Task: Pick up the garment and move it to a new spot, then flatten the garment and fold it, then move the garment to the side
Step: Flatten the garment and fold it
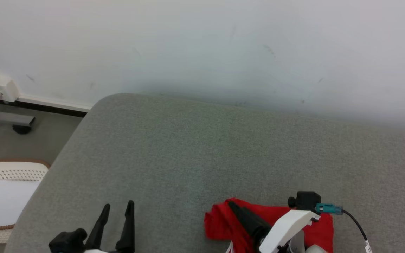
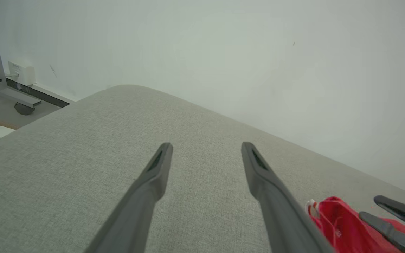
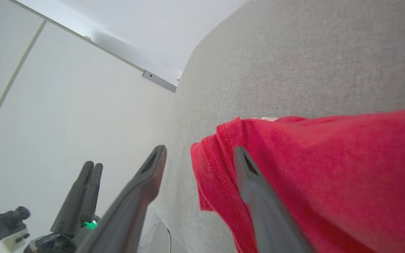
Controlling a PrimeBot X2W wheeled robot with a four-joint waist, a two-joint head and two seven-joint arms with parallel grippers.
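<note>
The red garment (image 1: 220, 225) lies bunched on the grey cushion (image 1: 188, 151) near its front edge, right of centre. My right gripper (image 1: 234, 207) reaches over it from the lower right. In the right wrist view its fingers stand apart, open (image 3: 199, 151), with the garment's hemmed edge (image 3: 220, 175) lying on the cushion beyond them, partly behind the right finger (image 3: 255, 186). My left gripper (image 1: 118, 209) rests open at the lower left, well left of the garment, with bare cushion between its fingers (image 2: 206, 146). The left wrist view shows the garment (image 2: 336, 218) at lower right.
A white perforated basket (image 1: 9, 175) stands on the floor left of the cushion. Behind it are a grey metal leg with a caster (image 1: 12, 121) and a white wall box (image 1: 4, 88). A pale wall (image 1: 223, 52) backs the cushion. A black cable with a teal plug (image 1: 329, 209) hangs off my right wrist.
</note>
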